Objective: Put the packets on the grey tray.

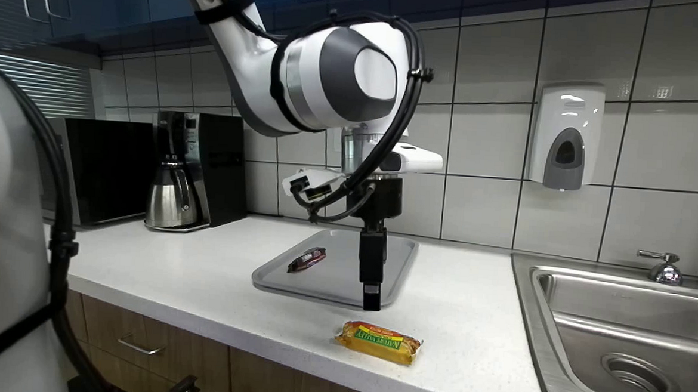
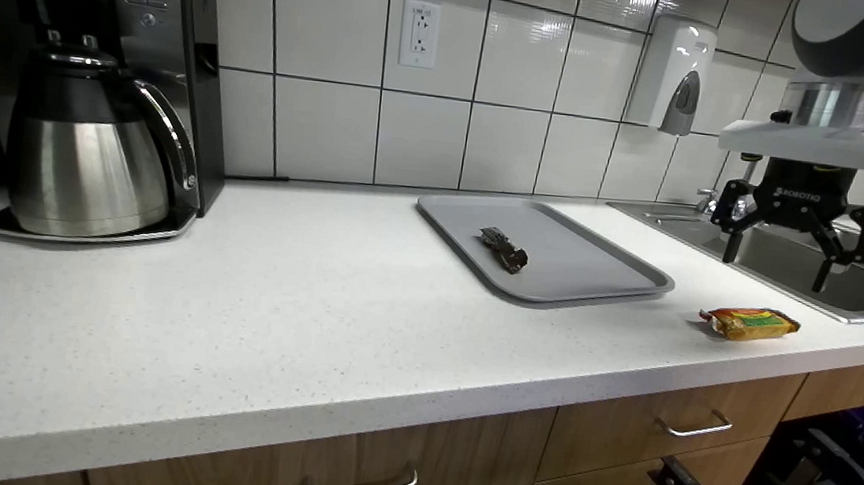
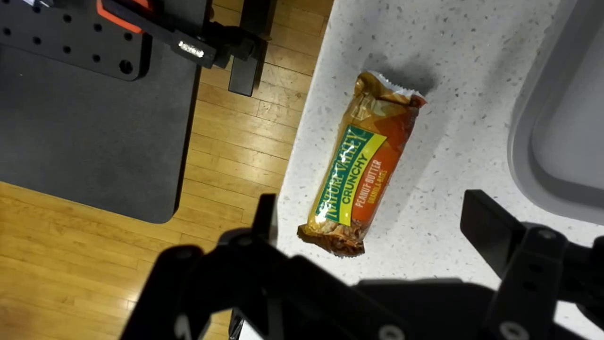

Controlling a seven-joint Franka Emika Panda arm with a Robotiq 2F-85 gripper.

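Yellow packet (image 3: pixel 358 165) is on the counter (image 2: pixel 277 291), printed face up, nr the front edge, off the tray (image 2: pixel 582 249) & apart from it. Wrist view: it reads Nature Valley Crunchy, peanut butter. Dark packet (image 1: pixel 307 260) lies on the tray, toward its coffee maker (image 1: pixel 222 171) side in both ext. views. Gripper (image 2: pixel 776 266) hangs pointing down above the counter nr the yellow packet: released, jaws spread w/ a gap btwn, tips apart from the packet. Sink (image 1: pixel 539 325) is set in same counter; carafe (image 2: pixel 90 170) on coffee maker's base; dispenser (image 1: pixel 567 136) on tile wall (image 1: pixel 489 137); wood drawers (image 2: pixel 475 453) below.
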